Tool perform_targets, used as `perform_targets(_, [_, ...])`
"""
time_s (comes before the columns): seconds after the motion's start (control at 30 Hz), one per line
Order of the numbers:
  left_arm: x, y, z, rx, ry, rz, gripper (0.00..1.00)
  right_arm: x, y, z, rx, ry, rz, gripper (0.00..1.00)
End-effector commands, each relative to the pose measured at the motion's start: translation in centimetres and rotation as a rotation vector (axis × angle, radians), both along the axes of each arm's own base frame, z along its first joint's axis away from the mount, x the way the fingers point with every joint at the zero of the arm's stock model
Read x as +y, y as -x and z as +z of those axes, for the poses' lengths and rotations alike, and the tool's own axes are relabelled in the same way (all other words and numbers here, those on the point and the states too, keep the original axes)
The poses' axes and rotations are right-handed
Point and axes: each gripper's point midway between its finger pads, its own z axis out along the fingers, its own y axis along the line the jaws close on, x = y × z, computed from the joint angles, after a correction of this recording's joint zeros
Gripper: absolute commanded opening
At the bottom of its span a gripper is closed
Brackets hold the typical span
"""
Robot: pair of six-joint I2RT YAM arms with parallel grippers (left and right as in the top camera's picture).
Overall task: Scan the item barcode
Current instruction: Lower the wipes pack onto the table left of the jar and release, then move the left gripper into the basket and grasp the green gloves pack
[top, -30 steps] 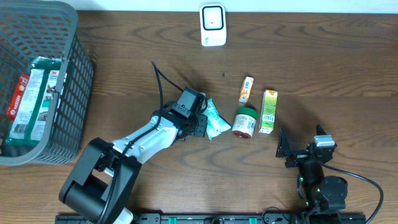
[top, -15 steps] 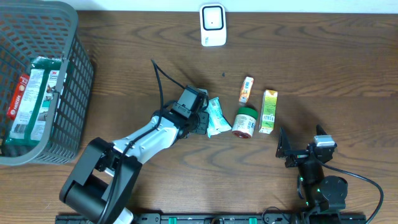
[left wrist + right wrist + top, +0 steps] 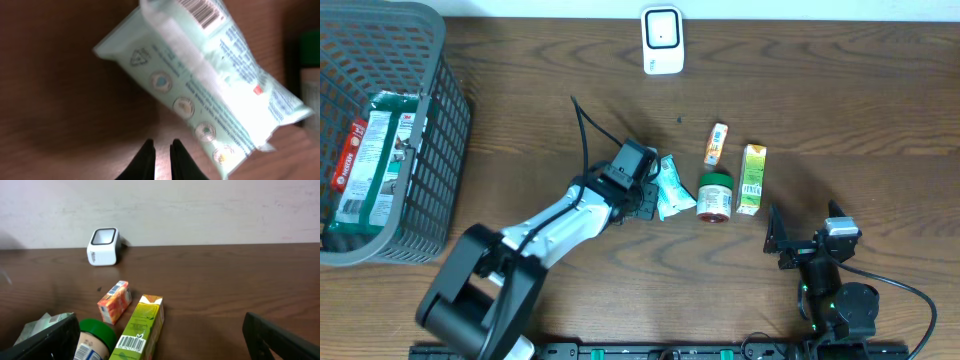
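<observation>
1. Dark wooden surface (image 3: 860, 110) carries everything.
2. Left hand (image 3: 162, 150), fingers narrow and empty, has edged toward three o'clock.
3. Wipes packet (image 3: 672, 187), nudged along, lies just beside the jar (image 3: 714, 196), barcode up.
4. Scanner (image 3: 661, 40) waits at twelve o'clock; the packet is not yet grasped.

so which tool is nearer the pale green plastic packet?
Left. The left tool sits right beside the pale green plastic packet, tips pointing at it. The right tool sits well off, beyond the green-lidded jar and yellow-green carton.
</observation>
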Motion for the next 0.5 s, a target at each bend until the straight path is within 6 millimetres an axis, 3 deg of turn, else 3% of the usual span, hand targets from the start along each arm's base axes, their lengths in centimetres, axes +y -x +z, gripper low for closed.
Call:
perform_targets(0.0, [1.5,-3.0,5.9,-0.149,-0.046,0.062,0.14,0.2,0.0,-0.1,0.003,-0.013,0.009,0.99])
perform_targets(0.17, [5.2,-3.0,9.8,-0.132,-0.097,0.142,0.14,0.2,0.0,-0.1,0.003,-0.013,0.009,0.99])
perform_targets(0.27, [7.7,-2.5,10.8,-0.091,-0.122,0.195,0.14,0.2,0.0,-0.1,0.003,-0.012,0.009,0.99])
perform_targets(0.4, [12.1,-2.3,12.5,-0.042,-0.175,0.252,0.14,0.2,0.0,-0.1,0.003,-0.013,0.009,0.99])
perform_targets(0.47, [14.4,-2.5,14.4,-0.029,-0.195,0.285,0.14,0.2,0.0,-0.1,0.003,-0.013,0.009,0.99])
